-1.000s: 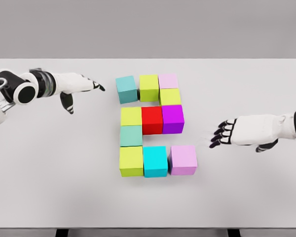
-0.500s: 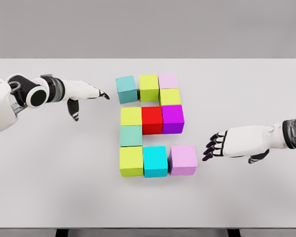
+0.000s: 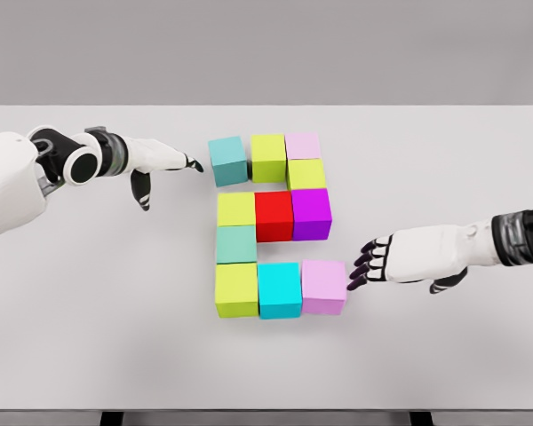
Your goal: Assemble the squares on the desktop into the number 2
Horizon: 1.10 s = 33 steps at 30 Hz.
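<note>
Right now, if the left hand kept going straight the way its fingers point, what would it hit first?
Most likely the teal cube at the top left of the figure; the left hand points right at it, though its height above the table is unclear.

left hand (image 3: pixel 155 160) — outstretched, right hand (image 3: pixel 400 257) flat

Both arms are smooth white shells with black rings at the wrists; each white hand (image 3: pixel 160 160) (image 3: pixel 404 257) has dark fingertips.
</note>
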Available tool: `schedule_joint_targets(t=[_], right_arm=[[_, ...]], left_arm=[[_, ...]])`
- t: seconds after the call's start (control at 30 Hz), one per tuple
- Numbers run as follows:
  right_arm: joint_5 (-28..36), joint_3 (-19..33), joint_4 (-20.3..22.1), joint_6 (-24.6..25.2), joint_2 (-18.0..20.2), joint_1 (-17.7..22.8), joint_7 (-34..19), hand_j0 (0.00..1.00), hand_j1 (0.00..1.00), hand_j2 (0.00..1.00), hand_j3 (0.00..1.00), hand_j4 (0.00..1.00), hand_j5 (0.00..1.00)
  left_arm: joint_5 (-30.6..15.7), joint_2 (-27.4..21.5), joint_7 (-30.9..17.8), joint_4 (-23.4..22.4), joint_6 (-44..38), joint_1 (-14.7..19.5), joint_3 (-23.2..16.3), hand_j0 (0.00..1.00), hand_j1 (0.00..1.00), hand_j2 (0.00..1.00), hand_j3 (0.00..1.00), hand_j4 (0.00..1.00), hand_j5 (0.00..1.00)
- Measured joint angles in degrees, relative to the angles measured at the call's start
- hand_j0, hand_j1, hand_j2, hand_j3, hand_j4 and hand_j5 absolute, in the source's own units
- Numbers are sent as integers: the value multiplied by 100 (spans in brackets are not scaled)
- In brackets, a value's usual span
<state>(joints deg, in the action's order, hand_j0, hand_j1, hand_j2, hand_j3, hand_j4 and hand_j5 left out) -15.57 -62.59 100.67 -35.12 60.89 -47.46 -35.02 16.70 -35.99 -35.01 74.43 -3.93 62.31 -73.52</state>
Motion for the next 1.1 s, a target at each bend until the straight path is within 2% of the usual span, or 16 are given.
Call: schedule_joint_targets(t=[0.23, 0.33, 0.47, 0.57, 0.6, 0.67, 0.73, 0.83, 0.97, 1.1], right_arm=[[0, 29, -9, -1, 20, -62, 0, 100, 100, 100, 100, 100, 100], [35, 296, -107, -2, 157, -62, 0, 100, 100, 100, 100, 100, 100], [820, 1134, -750, -4, 412, 35, -1, 100, 100, 100, 100, 100, 100], [1820, 1644, -1258, -3, 523, 105, -1, 100, 100, 100, 100, 100, 100], [2226, 1745, -1432, -3, 548, 175, -1, 100, 100, 100, 100, 100, 100], [2889, 1882, -1650, 12, 597, 568, 3, 100, 100, 100, 100, 100, 100], [3408, 1956, -1760, 2, 669, 966, 1, 100, 100, 100, 100, 100, 100], [4119, 2003, -1819, -8, 736, 1335, -1, 100, 100, 100, 100, 100, 100], [4506, 2024, -1851, -7, 763, 1898, -1, 100, 100, 100, 100, 100, 100], [4596, 2087, -1843, -2, 787, 2083, 0, 100, 100, 100, 100, 100, 100]], left_arm=[[44, 154, 0, -98, 3, 35, 0, 100, 100, 100, 100, 100, 100], [68, 232, 0, -200, 8, 35, 0, 100, 100, 100, 100, 100, 100], [78, 265, 0, -245, 10, 35, 1, 100, 100, 100, 100, 100, 100], [80, 273, 0, -255, 11, 26, 0, 100, 100, 100, 100, 100, 100], [81, 276, 0, -257, 11, 35, 0, 100, 100, 100, 100, 100, 100], [82, 281, 0, -260, 11, 35, -1, 100, 100, 100, 100, 100, 100], [82, 283, 0, -260, 11, 35, -1, 100, 100, 100, 100, 100, 100], [82, 289, 0, -265, 11, 35, 1, 100, 100, 100, 100, 100, 100], [85, 308, 0, -272, 11, 35, 2, 100, 100, 100, 100, 100, 100], [89, 319, 0, -277, 11, 44, 7, 100, 100, 100, 100, 100, 100]])
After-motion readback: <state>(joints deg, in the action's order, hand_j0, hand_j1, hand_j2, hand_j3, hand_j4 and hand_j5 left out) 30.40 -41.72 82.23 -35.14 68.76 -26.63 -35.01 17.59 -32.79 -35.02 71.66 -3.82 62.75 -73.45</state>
